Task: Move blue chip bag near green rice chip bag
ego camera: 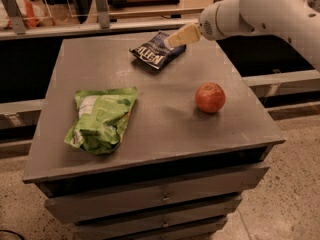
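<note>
Over the blue chip bag [151, 55], upper-right corner: end effector [170, 41] covers that corner. Touching or above it, can't tell. The bag's white lettering is not covered by the gripper. The arm [270, 9], right of the bag, is cut off by the top and right edges. The desk [165, 126] carrying the bag is cut off at its base by the bottom edge.
</note>
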Tool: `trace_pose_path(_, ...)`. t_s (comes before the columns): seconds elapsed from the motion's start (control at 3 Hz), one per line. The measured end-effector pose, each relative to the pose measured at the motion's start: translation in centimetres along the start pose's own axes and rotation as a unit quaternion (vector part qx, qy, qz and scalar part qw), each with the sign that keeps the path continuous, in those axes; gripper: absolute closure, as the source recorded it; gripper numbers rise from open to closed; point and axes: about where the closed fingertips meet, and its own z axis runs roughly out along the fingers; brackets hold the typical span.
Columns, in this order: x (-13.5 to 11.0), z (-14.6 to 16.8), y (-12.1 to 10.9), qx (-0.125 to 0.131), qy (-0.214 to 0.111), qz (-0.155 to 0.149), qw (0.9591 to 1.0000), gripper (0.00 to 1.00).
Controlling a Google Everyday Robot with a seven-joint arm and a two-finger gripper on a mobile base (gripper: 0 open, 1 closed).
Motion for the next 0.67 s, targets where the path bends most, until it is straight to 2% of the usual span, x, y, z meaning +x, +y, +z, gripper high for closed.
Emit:
trace_pose_path(0.33,0.7,2.4,-0.1,-0.037,0.009,0.004,0.9993,0.00)
trace_pose_path(0.67,1.4,4.8,0.5,-0.082,0.017,-0.007,0.9965,0.00)
